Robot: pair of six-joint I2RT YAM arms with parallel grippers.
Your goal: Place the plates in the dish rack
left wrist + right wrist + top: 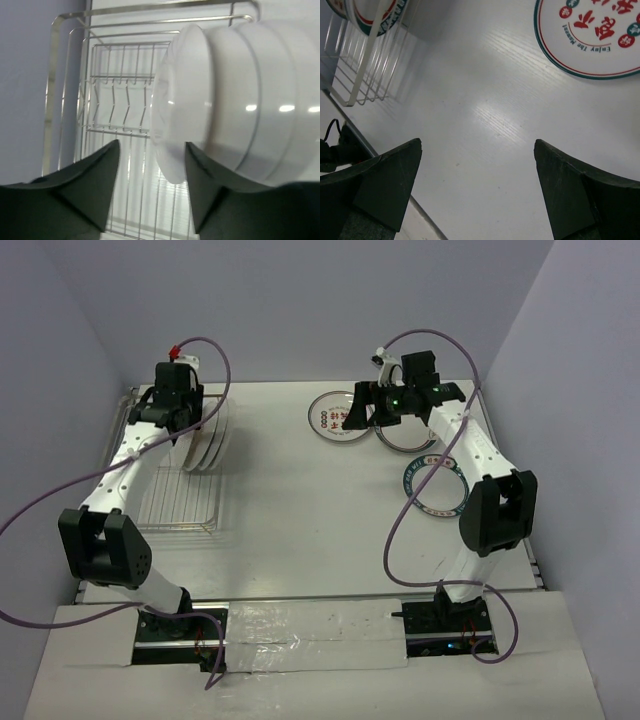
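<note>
Over the dish rack point(185, 505), left gripper point(152, 195) gapes empty beside upright plates point(235, 100); right gripper point(477, 185) hangs wide above the table point(485, 115).

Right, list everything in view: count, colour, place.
rack: one, silver wire, table's left side
racked plates: at least three, white, upright at the rack's far end
red-ringed plate: one, white, flat on the table, far middle
teal-rimmed plates: two, white, flat on the table, right side
table: one, white
cables: two, purple, one along each arm
left gripper: black, open, at the racked plates
right gripper: black, open, above bare table near the red-ringed plate
</note>
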